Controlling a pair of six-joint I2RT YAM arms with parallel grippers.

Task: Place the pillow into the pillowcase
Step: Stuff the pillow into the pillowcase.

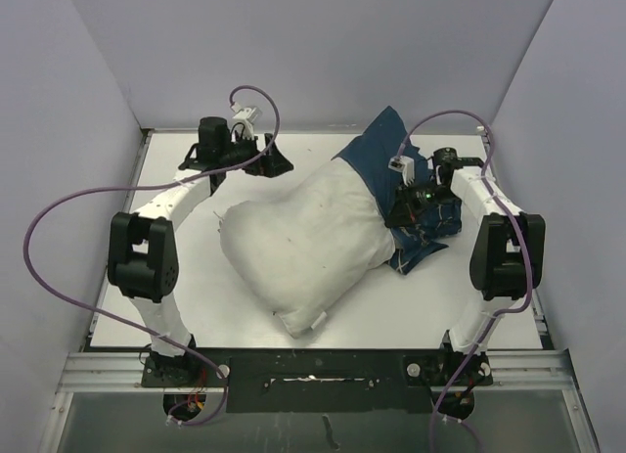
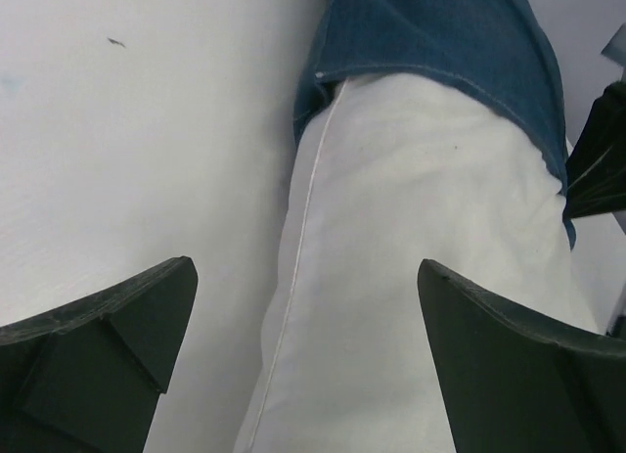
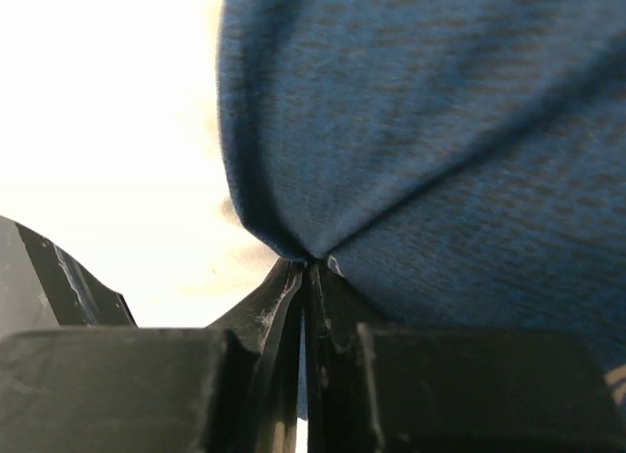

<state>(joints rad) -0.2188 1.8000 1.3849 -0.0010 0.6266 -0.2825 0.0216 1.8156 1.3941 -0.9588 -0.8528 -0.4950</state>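
Left gripper hung spread and empty by the pillow. Right gripper pinched a pillowcase fold near the table's far right. Pillow lay mid-table, far end sleeved. Looked soft, light, floppy; best taken by a bunched corner.

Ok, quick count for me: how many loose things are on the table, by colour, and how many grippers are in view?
White: 1, the pillow
Navy blue: 1, the pillowcase
Black: 2, the left gripper, open, and the right gripper, shut on the pillowcase
Total: 4
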